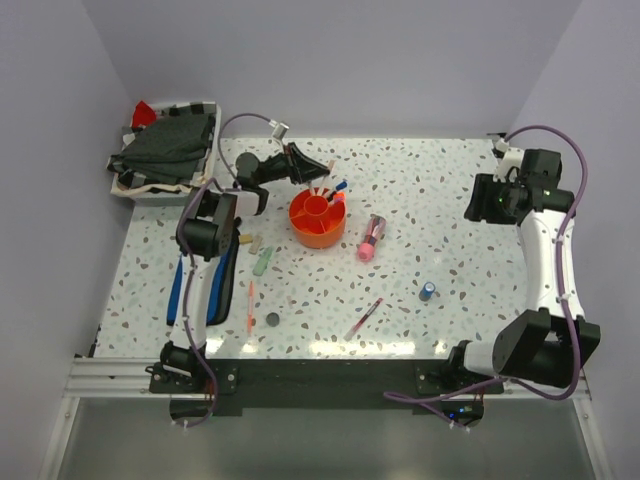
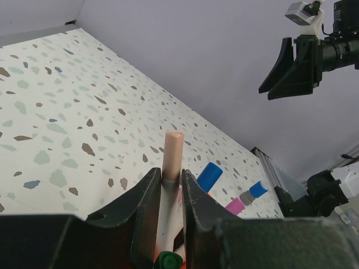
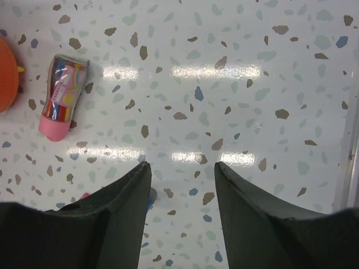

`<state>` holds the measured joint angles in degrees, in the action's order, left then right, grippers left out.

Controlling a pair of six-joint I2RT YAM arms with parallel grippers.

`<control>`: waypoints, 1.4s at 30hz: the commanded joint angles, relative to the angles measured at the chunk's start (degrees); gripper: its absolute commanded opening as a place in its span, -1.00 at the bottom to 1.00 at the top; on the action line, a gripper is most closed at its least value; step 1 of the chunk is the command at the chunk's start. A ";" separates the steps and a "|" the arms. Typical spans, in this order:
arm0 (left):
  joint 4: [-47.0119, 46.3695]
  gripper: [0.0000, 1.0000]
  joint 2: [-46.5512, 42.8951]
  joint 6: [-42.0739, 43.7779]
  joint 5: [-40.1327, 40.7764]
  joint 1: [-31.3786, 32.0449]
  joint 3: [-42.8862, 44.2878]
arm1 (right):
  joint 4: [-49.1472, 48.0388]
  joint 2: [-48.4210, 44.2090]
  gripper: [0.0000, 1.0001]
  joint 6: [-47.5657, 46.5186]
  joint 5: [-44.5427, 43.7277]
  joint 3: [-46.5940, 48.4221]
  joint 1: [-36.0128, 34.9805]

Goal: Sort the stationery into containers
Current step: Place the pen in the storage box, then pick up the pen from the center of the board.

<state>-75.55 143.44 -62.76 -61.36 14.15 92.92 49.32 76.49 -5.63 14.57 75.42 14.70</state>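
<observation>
My left gripper (image 1: 316,169) hangs just behind the round orange organiser (image 1: 318,220). In the left wrist view the gripper (image 2: 171,178) is shut on a white pen with a peach cap (image 2: 173,150), held upright. A blue-capped pen sticks up beside it. My right gripper (image 1: 490,200) is open and empty, high over the right side; it also shows in the right wrist view (image 3: 182,165). On the table lie the fat pink tube (image 1: 371,238), small blue cylinder (image 1: 428,291), dark disc (image 1: 272,320), red pen (image 1: 363,318), orange pen (image 1: 250,305) and green eraser (image 1: 262,262). The blue pouch (image 1: 226,285) lies partly under my left arm.
A white tray of dark cloth (image 1: 165,150) stands at the back left corner. The pink tube (image 3: 63,95) and the organiser's edge (image 3: 5,73) lie left of my right gripper. Walls close in the back and both sides.
</observation>
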 commanded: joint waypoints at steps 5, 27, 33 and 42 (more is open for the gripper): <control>-33.17 -0.28 -10.53 3.43 -3.49 -0.62 -5.99 | -1.33 -4.77 0.07 1.85 2.31 -3.43 0.07; 24.39 1.00 -42.59 43.64 -5.27 -7.90 -14.52 | -4.31 -3.37 0.13 -6.04 17.52 -0.27 -5.28; 86.76 1.00 -58.17 79.35 23.19 -8.00 -14.09 | -10.03 -2.31 0.16 -24.04 13.64 -0.62 -22.42; 104.19 1.00 -70.39 80.52 35.61 -8.62 -26.56 | -13.38 5.33 0.21 -42.43 20.84 2.89 -30.34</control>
<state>14.81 75.46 13.23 -32.38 5.78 71.59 38.48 79.77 -36.05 31.05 75.40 -13.67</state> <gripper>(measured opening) 0.999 0.605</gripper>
